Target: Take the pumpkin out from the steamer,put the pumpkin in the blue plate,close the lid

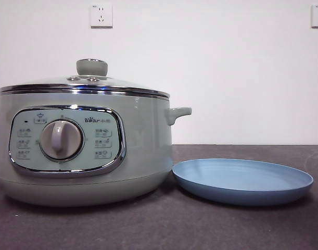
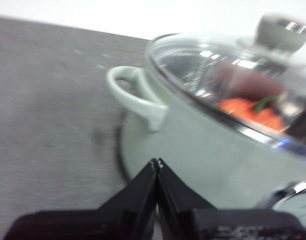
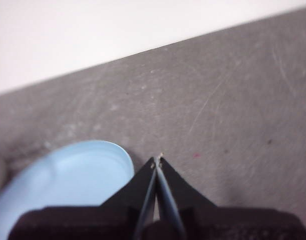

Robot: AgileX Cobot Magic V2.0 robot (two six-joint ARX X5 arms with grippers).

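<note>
- The steamer (image 1: 83,151) stood on the dark grey table (image 1: 159,229), on the left of the front view, its control panel and big grey dial (image 1: 61,139) turned toward the camera.
- The lid (image 1: 86,84) sat closed on the steamer's chrome rim, its sage-green knob (image 1: 91,66) upright on top.
- The pumpkin (image 2: 250,111) lay inside the steamer, seen only through the glass in the left wrist view (an orange shape with a green stem, blurred); the front view did not show it.
- The blue plate (image 1: 242,179) rested flat on the table just beside the steamer, on its right in the front view, below the pot's side handle (image 1: 178,113); whether rim and pot touched could not be told.
- The left gripper (image 2: 157,162) hung over the table near the steamer's other side handle (image 2: 135,97), its two black jaws pressed together with nothing between them.
- The right gripper (image 3: 157,160) hung over bare table just beside the plate's rim, its jaws likewise closed tip to tip on nothing.
- Neither arm appeared in the front view.
- Two white wall sockets (image 1: 101,15) showed on the pale wall behind.
</note>
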